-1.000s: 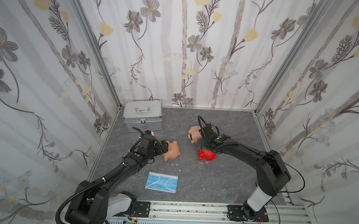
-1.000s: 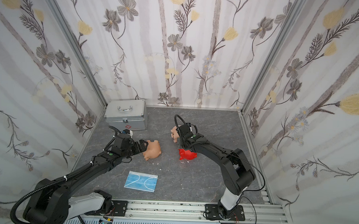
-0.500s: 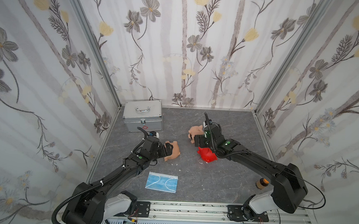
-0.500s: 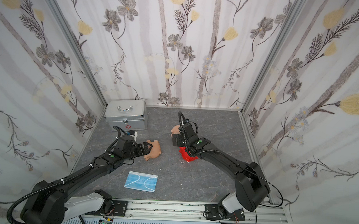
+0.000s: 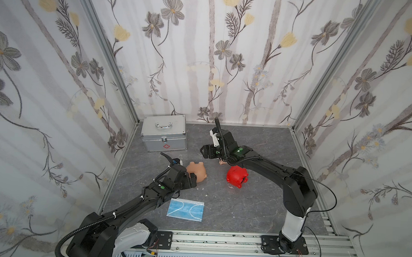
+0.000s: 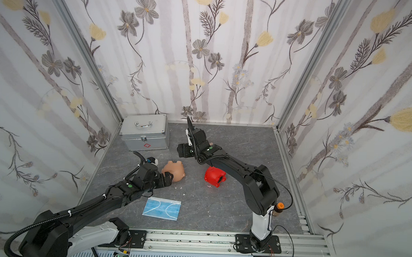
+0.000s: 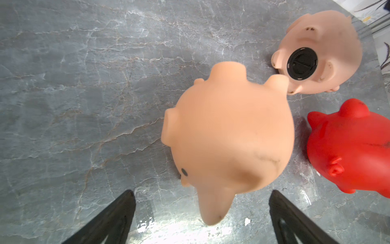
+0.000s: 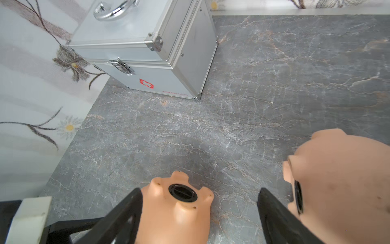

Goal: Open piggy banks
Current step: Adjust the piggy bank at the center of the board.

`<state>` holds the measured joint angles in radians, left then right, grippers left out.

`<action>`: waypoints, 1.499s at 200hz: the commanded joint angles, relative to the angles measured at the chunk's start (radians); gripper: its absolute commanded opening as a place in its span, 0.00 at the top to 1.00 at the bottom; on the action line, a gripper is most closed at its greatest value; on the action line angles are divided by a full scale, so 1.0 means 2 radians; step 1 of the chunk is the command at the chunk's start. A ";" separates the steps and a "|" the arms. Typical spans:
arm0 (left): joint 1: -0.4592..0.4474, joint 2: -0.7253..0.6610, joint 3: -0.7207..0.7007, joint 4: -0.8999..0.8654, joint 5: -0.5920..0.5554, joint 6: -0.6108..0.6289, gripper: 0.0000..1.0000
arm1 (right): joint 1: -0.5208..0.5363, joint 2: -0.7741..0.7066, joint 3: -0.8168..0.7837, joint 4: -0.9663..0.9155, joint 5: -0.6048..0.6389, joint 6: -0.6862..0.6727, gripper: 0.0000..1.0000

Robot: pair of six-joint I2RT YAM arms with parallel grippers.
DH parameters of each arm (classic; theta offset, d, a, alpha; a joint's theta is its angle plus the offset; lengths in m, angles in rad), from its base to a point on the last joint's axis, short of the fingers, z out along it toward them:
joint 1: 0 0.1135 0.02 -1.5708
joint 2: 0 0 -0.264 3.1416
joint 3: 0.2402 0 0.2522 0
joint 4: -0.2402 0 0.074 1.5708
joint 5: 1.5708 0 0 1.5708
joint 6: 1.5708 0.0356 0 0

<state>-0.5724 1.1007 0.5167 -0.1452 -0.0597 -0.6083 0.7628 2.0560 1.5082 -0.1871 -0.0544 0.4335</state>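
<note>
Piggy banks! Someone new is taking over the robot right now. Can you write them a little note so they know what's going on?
Left gripper: open, jaws on either side of the first peach pig's near end, not pinching it.
Right gripper: open and empty, beside the second peach pig.
Red pig: already turned from how it lay, next to the right arm.
Done: nothing is opened yet. Both peach pigs have their black plugs in; the red pig's plug cannot be made out.
Left: take out all three plugs.
</note>
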 commanded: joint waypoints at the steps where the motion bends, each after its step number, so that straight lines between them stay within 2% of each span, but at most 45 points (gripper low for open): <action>1: 0.000 0.007 0.000 -0.006 -0.022 -0.008 0.00 | 0.003 0.032 0.037 -0.035 -0.004 0.001 0.14; 73: 0.007 0.019 0.002 -0.023 -0.053 -0.029 0.03 | 0.003 0.111 0.131 -0.114 0.027 -0.012 0.18; 81: 0.008 0.021 0.002 -0.023 -0.054 -0.031 0.04 | 0.018 0.117 0.136 -0.119 0.029 -0.016 0.18; 115: 0.014 0.023 0.001 -0.024 -0.052 -0.038 0.05 | 0.021 0.131 0.151 -0.132 0.031 -0.019 0.18; 145: 0.025 0.019 -0.002 -0.022 -0.049 -0.042 0.06 | 0.022 0.143 0.166 -0.155 0.047 -0.019 0.22; 212: 0.046 0.032 0.000 -0.005 -0.023 -0.049 0.07 | 0.030 0.114 0.127 -0.158 0.080 -0.012 0.28; 269: 0.062 0.030 -0.004 0.002 -0.010 -0.053 0.07 | 0.040 0.078 0.071 -0.137 0.067 -0.003 0.31; 300: 0.066 0.019 -0.008 0.000 -0.007 -0.055 0.08 | 0.041 0.039 0.033 -0.096 0.050 0.002 0.28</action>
<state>-0.4446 1.1564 0.5083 -0.1684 -0.0814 -0.6998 0.8429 2.1872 1.6131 -0.4740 0.0849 0.4225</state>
